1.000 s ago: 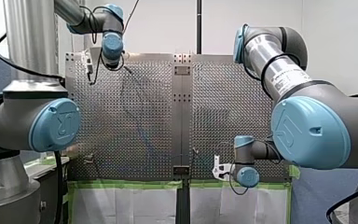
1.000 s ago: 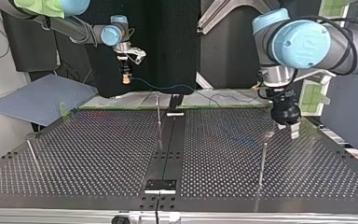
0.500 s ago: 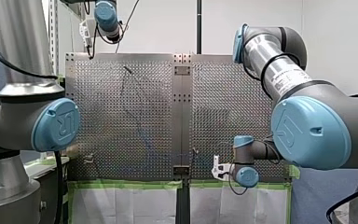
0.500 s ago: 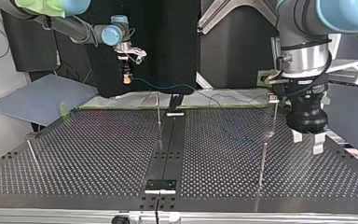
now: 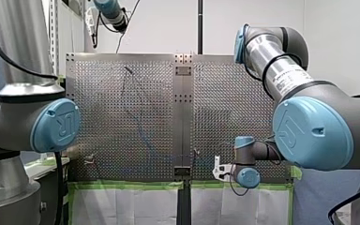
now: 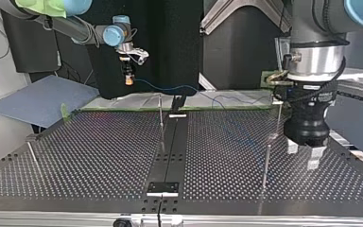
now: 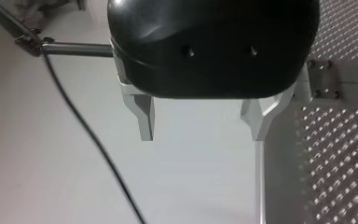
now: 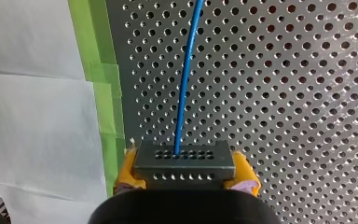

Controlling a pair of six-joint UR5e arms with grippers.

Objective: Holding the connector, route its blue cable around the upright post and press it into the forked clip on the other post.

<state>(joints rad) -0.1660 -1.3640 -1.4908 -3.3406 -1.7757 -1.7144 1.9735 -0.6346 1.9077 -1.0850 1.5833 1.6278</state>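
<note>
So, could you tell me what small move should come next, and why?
I would probably keep my right claw still, shut on the connector, and bring my left claw back down toward the post at the board's far edge in the front view; the blue cable seemingly runs past that post unwrapped, while my left claw hangs open and empty.

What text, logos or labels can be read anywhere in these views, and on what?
"UR": logo on my left arm's blue joint cap, front view.
Too small to read: the white label on my right arm, front view.
Blurred, unreadable: the white print on my left arm's black wrist, top view.
</note>
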